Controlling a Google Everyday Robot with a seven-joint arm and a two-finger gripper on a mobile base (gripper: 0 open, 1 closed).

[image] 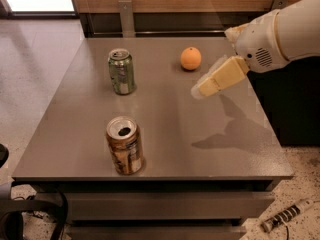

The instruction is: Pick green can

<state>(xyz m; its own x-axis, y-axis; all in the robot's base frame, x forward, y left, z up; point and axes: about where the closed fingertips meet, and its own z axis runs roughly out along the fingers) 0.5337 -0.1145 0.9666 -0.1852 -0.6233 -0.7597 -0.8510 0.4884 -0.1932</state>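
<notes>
Standing upright toward the far left of the smooth grey table [215, 149], the green can [121, 72] is a glossy metal cylinder with pale markings and a silver top. My gripper [201, 89], cream and wedge-shaped, hangs over the table's right half, well apart from the can. A round, matte orange [191, 58] lies between them, nearer the gripper. The gripper is wide open; it appears to carry nothing.

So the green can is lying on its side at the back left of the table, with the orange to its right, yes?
No. The camera view shows the green can standing upright, not on its side. It is at the back left of the table, the orange to its right; the gripper hangs over the table's right side.
</notes>
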